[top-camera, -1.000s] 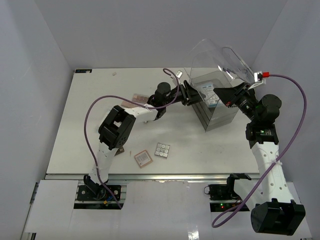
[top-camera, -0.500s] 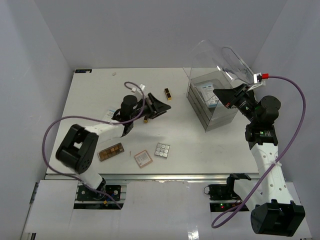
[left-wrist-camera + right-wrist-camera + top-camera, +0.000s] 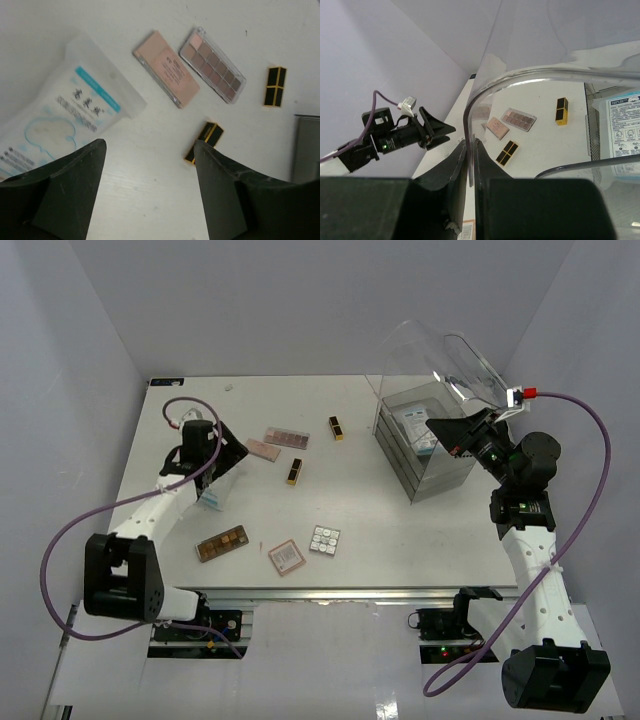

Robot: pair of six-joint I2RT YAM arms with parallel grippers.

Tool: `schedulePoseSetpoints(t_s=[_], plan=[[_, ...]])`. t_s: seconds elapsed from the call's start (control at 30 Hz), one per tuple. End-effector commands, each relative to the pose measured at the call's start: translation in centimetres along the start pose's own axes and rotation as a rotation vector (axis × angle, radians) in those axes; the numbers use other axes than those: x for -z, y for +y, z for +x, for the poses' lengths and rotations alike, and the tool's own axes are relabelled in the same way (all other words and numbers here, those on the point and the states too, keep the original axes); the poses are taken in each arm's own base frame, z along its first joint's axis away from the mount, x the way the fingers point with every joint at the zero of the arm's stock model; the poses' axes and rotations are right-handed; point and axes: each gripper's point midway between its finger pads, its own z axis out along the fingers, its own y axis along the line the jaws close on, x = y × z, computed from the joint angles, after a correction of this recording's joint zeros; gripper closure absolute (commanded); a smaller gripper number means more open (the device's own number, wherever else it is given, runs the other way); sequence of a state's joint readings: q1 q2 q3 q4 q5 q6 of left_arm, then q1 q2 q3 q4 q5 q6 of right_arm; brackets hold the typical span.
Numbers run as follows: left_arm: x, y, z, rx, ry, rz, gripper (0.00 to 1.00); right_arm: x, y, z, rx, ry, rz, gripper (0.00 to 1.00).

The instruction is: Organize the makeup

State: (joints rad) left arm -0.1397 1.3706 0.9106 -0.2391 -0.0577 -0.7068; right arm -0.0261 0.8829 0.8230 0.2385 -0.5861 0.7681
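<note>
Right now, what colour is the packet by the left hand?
The packet is white with blue print; left wrist view.

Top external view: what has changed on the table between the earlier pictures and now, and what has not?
The left gripper swung from the clear plastic box leftward across the table; it now hovers open above the white-blue packet, holding nothing. The right gripper stayed shut on the clear domed lid, holding it up. The silvery grid palette and pinkish square compact did not move.
</note>
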Motion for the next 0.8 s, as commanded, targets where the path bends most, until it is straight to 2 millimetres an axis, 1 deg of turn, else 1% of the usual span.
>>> schedulePoseSetpoints(t_s=[0.0,0.1,0.13,0.2,0.27,0.33,0.37,0.47,0.5,0.57,0.63,0.77], plan=[[-0.5,2.6,-0.3,-0.382,0.115,-0.117,0.21,0.4,2.4,-2.1,0.068,-0.072,-0.074,0.88],[-1.0,4.3,0.0,-0.578,0.188,-0.198,0.22,0.4,2.4,-2.0,0.065,-0.072,-0.076,0.88],[-1.0,4.6,0.2,-0.636,0.205,-0.215,0.22,0.4,2.4,-2.0,0.064,-0.072,-0.077,0.88],[-1.1,4.0,1.4,-0.715,0.213,-0.218,0.24,0.3,2.4,-2.1,0.06,-0.074,-0.077,0.88],[-1.2,4.4,2.0,-0.821,0.221,-0.289,0.23,0.3,2.3,-2.1,0.056,-0.072,-0.075,0.88],[-1.5,6.0,2.3,-0.89,0.238,-0.391,0.22,0.3,2.4,-2.1,0.058,-0.071,-0.077,0.88],[-1.6,6.4,2.5,-0.905,0.244,-0.408,0.22,0.4,2.4,-2.1,0.059,-0.072,-0.077,0.88],[-1.9,6.8,2.7,-0.915,0.244,-0.42,0.24,0.3,2.2,-1.9,0.054,-0.072,-0.074,0.88],[-2.1,7.1,2.4,-0.923,0.236,-0.448,0.25,0.3,2.1,-1.9,0.053,-0.07,-0.073,0.88],[-2.3,7.9,2.3,-0.933,0.235,-0.494,0.32,0.3,2.2,-1.8,0.051,-0.067,-0.076,0.88],[-2.6,8.3,1.8,-0.93,0.218,-0.541,0.36,0.3,2.3,-1.9,0.052,-0.068,-0.078,0.88],[-2.6,8.0,1.0,-0.926,0.183,-0.558,0.38,0.3,2.2,-1.9,0.049,-0.068,-0.078,0.88]])
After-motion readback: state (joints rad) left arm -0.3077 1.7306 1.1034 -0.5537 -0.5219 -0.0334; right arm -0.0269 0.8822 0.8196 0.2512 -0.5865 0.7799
